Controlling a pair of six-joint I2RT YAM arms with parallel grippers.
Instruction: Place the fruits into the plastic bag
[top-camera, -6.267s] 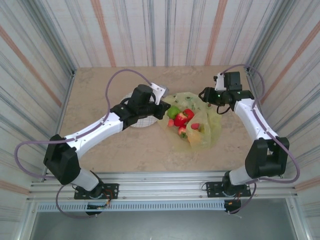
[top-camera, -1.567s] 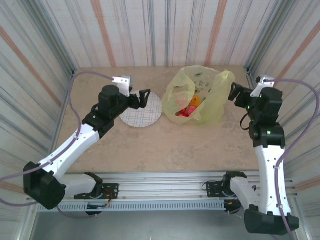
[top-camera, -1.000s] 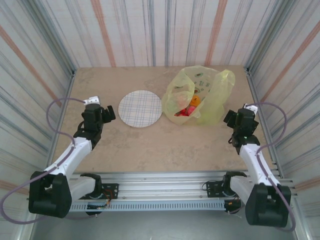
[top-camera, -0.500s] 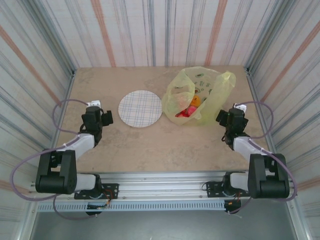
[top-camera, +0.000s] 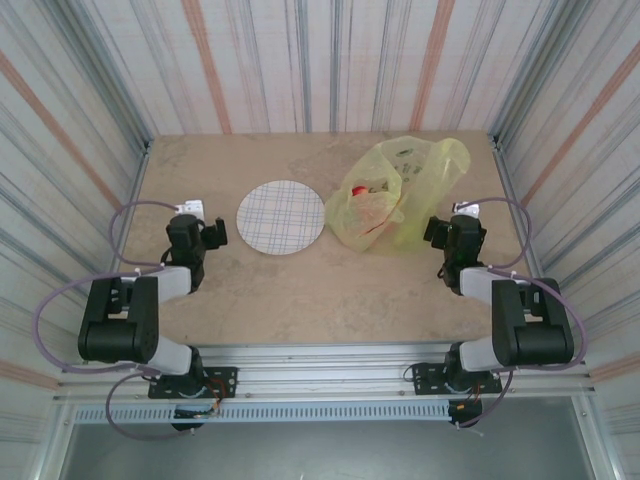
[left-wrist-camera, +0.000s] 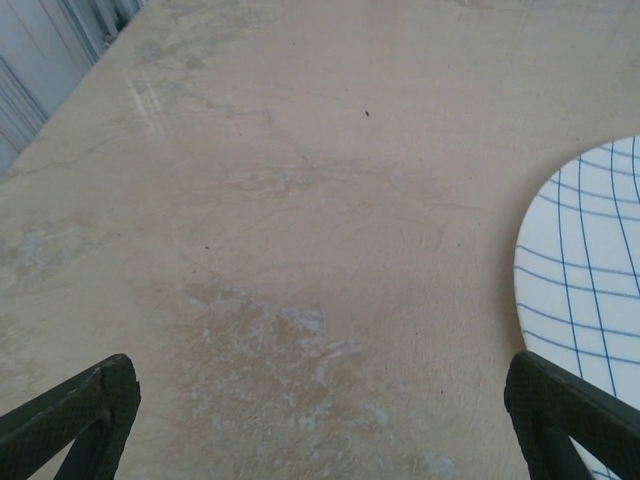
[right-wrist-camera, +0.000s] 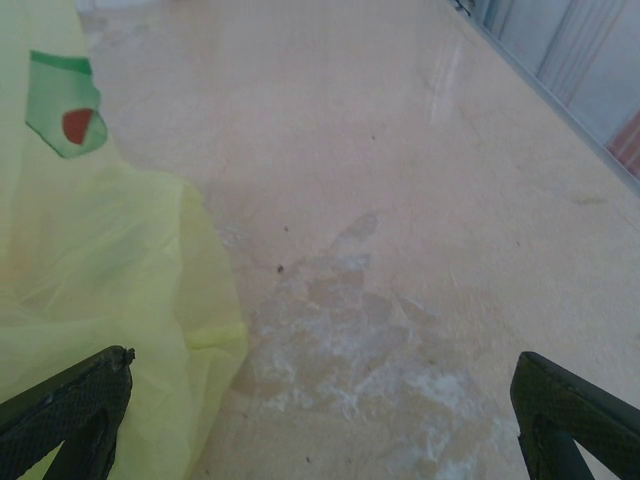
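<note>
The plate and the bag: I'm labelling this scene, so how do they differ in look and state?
The plate is flat, round and white with a blue grid; the bag is crumpled, translucent yellow-green and bulges upward. The plate is bare; the bag holds red fruits. Both rest on the table, side by side.

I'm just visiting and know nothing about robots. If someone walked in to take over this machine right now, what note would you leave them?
Left gripper: open, holding nothing, low over the table beside the plate.
Right gripper: open, holding nothing, next to the plastic bag.
Fruits: red shapes show through the bag; the plate is bare.
Done: the bagging looks complete, and both arms are folded near their bases.
Left: probably nothing, but the bag hides most fruits, so count them.
</note>
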